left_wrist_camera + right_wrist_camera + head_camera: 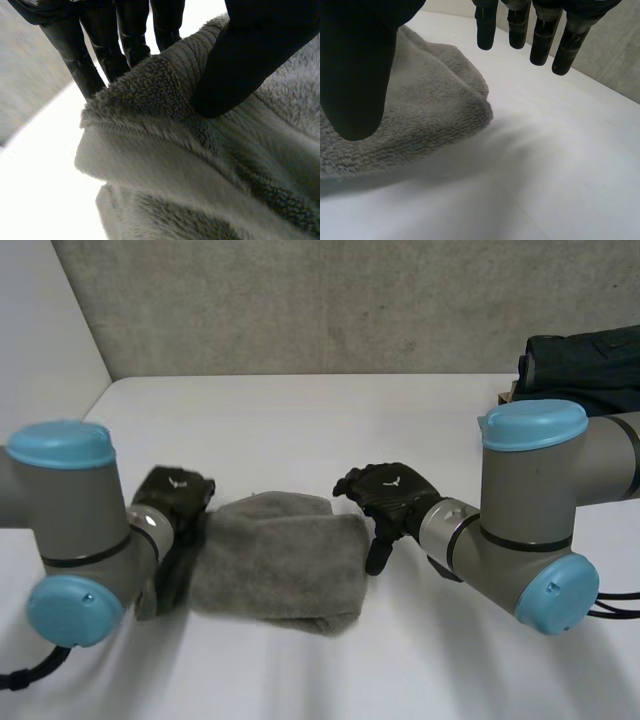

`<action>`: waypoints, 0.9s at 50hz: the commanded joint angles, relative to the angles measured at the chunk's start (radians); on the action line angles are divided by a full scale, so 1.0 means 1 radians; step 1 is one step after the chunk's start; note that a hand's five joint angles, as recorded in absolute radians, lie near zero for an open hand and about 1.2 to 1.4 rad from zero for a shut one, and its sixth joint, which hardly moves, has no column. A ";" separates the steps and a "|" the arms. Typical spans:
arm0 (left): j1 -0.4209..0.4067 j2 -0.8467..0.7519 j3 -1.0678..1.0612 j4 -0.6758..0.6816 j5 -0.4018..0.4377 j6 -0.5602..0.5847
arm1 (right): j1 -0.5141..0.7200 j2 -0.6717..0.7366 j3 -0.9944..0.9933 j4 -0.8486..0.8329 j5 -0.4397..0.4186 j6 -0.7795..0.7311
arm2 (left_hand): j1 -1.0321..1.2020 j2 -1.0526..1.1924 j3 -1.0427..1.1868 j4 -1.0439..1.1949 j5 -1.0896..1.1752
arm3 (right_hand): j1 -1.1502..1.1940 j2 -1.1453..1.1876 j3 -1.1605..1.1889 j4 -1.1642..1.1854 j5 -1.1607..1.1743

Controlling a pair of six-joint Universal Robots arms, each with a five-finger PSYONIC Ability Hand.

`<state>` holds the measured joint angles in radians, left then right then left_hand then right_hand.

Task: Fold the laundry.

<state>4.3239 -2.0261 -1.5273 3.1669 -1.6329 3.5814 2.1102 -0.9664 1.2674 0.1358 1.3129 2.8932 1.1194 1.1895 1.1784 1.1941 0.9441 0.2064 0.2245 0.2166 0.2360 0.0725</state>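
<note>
Left hand pinches the towel; right hand hovers spread beside it.

So the folded grey fleecy towel sits front-middle on the white table, right between the hands. The black left hand is at its left edge, thumb on top and fingers behind, pinching it. The black right hand is just beside the right edge, apart from it. The dark bundled cloth is way off at the back right.
</note>
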 commanded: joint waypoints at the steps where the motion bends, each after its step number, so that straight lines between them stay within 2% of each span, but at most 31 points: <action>1: -0.044 0.237 -0.001 0.001 -0.008 -0.012 | -0.070 0.011 -0.020 0.025 -0.006 0.034 | 0.277 0.207 0.218 0.202 0.278 | -0.032 -0.050 -0.042 -0.061 -0.073; 6: -0.067 0.382 0.004 -0.005 -0.005 -0.007 | -0.078 0.009 -0.043 0.038 -0.047 0.174 | 0.277 0.207 0.218 0.202 0.278 | -0.032 -0.050 -0.042 -0.061 -0.073; 10: -0.089 0.458 0.013 -0.008 -0.004 -0.004 | -0.079 0.006 -0.048 0.038 -0.150 0.303 | 0.277 0.207 0.218 0.202 0.278 | -0.032 -0.050 -0.042 -0.061 -0.073; 11: -0.092 0.468 0.018 -0.008 -0.005 -0.004 | -0.076 0.006 -0.046 0.038 -0.197 0.345 | 0.277 0.207 0.218 0.202 0.278 | -0.032 -0.050 -0.042 -0.061 -0.073; 15: -0.104 0.510 0.033 -0.010 -0.005 -0.004 | -0.073 0.008 -0.040 0.030 -0.254 0.415 | 0.277 0.207 0.218 0.202 0.278 | -0.032 -0.050 -0.042 -0.061 -0.073; 21: -0.128 0.552 0.047 -0.010 -0.010 -0.001 | -0.055 0.038 -0.054 -0.013 -0.247 0.512 | 0.277 0.207 0.218 0.202 0.278 | -0.032 -0.050 -0.042 -0.061 -0.073; 27: -0.138 0.572 0.045 -0.013 -0.008 -0.001 | 0.049 0.124 -0.124 -0.068 -0.232 0.598 | 0.277 0.207 0.218 0.202 0.278 | -0.032 -0.050 -0.042 -0.061 -0.073; 37: -0.141 0.606 0.050 -0.013 -0.007 -0.001 | 0.120 0.261 -0.263 -0.074 -0.184 0.640 | 0.277 0.207 0.218 0.202 0.278 | -0.032 -0.050 -0.042 -0.061 -0.073; 38: -0.141 0.607 0.050 -0.011 -0.007 -0.001 | 0.126 0.265 -0.272 -0.073 -0.176 0.640 | 0.277 0.207 0.218 0.202 0.278 | 0.339 0.320 0.328 0.309 0.298; 41: -0.138 0.606 0.056 -0.010 -0.010 -0.001 | 0.128 0.258 -0.276 -0.077 -0.152 0.641 | 0.277 0.207 0.218 0.202 0.278 | 1.187 1.169 1.177 1.158 1.147; 45: -0.127 0.598 0.067 -0.007 -0.010 -0.001 | 0.116 0.203 -0.280 -0.071 -0.055 0.638 | 0.277 0.207 0.218 0.202 0.278 | 1.190 1.172 1.180 1.160 1.149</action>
<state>4.1861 -1.4203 -1.4733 3.1559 -1.6416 3.5805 2.2342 -0.7088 0.9933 0.0593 1.1610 3.5363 1.1194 1.1961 1.1918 1.1984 0.9441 0.9072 1.0017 0.9818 0.9855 0.7939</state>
